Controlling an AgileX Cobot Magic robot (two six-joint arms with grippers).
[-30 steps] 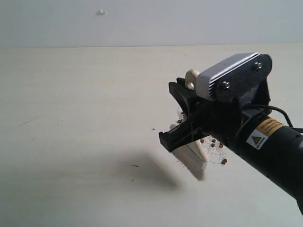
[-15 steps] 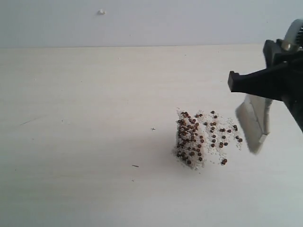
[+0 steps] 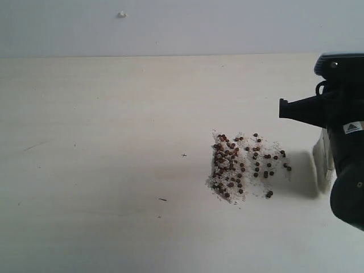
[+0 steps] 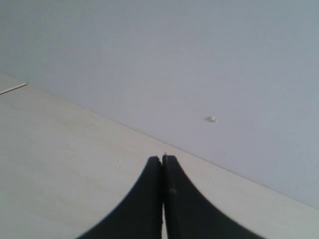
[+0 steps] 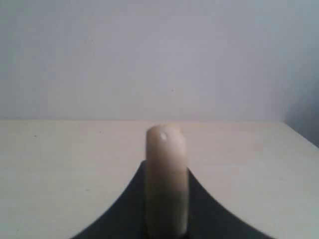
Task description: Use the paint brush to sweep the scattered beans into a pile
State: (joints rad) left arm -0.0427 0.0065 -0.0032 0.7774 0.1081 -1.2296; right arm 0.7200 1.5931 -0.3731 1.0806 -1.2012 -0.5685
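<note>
The reddish-brown beans (image 3: 244,166) lie on the pale table right of centre, among whitish crumbs. Most are packed in a dense upright strip, a rough pile (image 3: 226,170), and a looser scatter (image 3: 267,162) spreads to its right. At the right edge, my right gripper (image 3: 307,111) is shut on the paint brush. Its cream bristles (image 3: 321,162) hang down to the table just right of the scatter, apart from the beans. In the right wrist view the wooden handle (image 5: 167,164) stands between the black jaws of the right gripper (image 5: 166,199). My left gripper (image 4: 163,159) is shut and empty, seen only in its wrist view.
A small white speck sticks to the grey wall (image 3: 121,14) behind the table. Faint dark marks (image 3: 162,199) dot the tabletop left of the beans. The table's far corner (image 5: 294,130) shows in the right wrist view.
My right arm has swung from over the beans to the right edge, uncovering them. The brush went with it, then dropped lower and further right. The beans have stayed put over the last half second.
</note>
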